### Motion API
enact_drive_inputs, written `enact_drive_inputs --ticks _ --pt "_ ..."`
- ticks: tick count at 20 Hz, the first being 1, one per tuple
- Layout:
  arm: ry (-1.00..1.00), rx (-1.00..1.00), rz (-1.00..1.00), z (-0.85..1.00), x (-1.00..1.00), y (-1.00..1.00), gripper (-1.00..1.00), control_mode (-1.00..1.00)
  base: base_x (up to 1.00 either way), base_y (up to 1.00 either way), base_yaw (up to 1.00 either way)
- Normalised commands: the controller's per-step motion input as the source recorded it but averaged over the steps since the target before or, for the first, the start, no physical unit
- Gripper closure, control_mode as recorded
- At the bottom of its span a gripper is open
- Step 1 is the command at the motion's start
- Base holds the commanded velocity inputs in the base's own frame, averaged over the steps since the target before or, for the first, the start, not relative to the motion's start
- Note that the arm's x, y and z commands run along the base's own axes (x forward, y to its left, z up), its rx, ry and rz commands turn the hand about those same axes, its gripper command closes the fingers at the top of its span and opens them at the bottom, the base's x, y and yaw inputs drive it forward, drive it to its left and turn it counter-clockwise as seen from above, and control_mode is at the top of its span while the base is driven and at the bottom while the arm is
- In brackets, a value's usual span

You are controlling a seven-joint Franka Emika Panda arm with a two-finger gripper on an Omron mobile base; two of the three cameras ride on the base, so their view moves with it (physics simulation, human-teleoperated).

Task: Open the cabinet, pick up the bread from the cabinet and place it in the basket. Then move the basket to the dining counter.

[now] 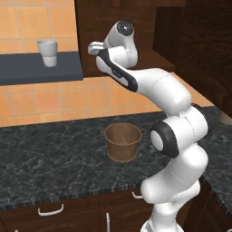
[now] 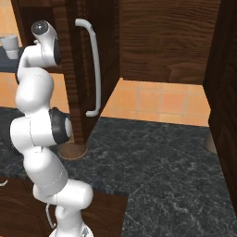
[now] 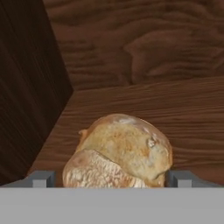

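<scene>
Inside the cabinet (image 2: pixel 74 69), whose door stands swung open with its curved silver handle (image 2: pixel 92 65) facing outward, the bread (image 3: pixel 120 153) sits on the wooden shelf floor. Seen from the hand view, the hand (image 3: pixel 111 178) is spread wide, one fingertip on each side of the roll and level with its base; no pinch is yet made, and the roll rests on the shelf under its own weight. On the black marbled tabletop (image 1: pixel 50 154) below, the basket (image 1: pixel 122 141) stands upright and holds nothing. Assessment: the opening step is complete and the pick-up is at the closing stage. Outstanding items are the grasp, the lift out, the drop into the basket, and carrying the basket to the dining counter.
</scene>
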Motion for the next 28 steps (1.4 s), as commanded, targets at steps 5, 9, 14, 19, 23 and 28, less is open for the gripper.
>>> enact_drive_inputs --ticks 5,9,14,19,23,28 --pt "0.00 0.00 0.00 -0.33 0.02 -0.03 -1.00 -1.00 0.00 0.00 0.00" --pt "0.00 0.00 0.00 -0.16 0.04 0.00 1.00 -1.00 0.00 0.00 0.00" --pt "-0.03 0.00 0.00 0.01 -0.02 -0.02 1.00 -1.00 0.00 0.00 0.00" --pt "-0.09 0.00 0.00 0.13 -0.72 -0.19 1.00 -1.00 0.00 0.00 0.00" --pt "-0.03 0.00 0.00 0.12 -1.00 -0.19 1.00 -1.00 0.00 0.00 0.00" --pt "0.05 0.00 0.00 0.28 -1.00 -0.18 1.00 -1.00 0.00 0.00 0.00"
